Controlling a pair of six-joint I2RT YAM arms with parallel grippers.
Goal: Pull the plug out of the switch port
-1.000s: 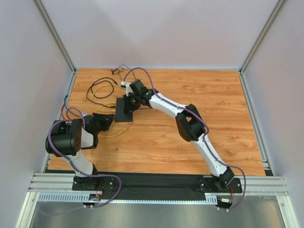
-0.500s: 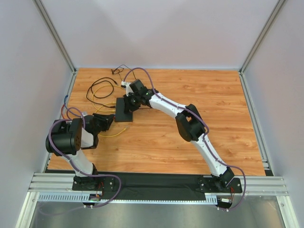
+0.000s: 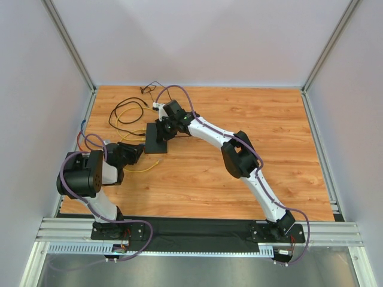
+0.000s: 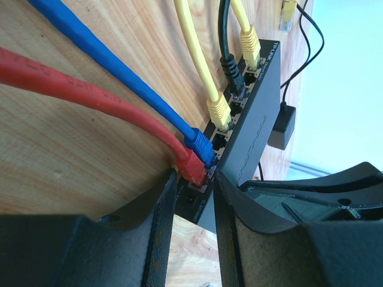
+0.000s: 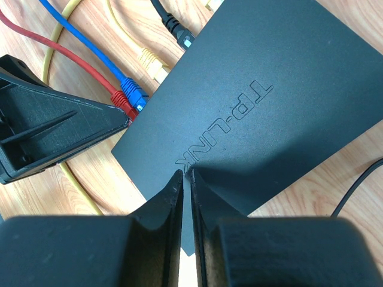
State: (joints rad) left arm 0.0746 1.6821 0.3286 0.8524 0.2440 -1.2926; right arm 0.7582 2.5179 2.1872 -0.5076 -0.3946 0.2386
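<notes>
Wooden tabletop (image 3: 239,119) carries everything: nearest, your left gripper (image 4: 194,191) stands parted either side of the red plug (image 4: 192,166), unclamped, and closing skewed could pinch the blue plug (image 4: 200,146) touching it. Beyond, the switch (image 5: 251,89) lies flat at the left rear, pinned only by your right gripper (image 5: 186,179), its tips pressed together on the lid, so a pull may drag it.

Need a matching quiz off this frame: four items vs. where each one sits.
Items:
1. red plug
2. blue plug
3. black plug
4. right gripper

Places:
A. between two yellow plugs
B. inside the left gripper, jaws open either side
C. tips at the switch top, by the logo
D. in the port next to the red one

Pairs: 1-B, 2-D, 3-A, 4-C
</notes>
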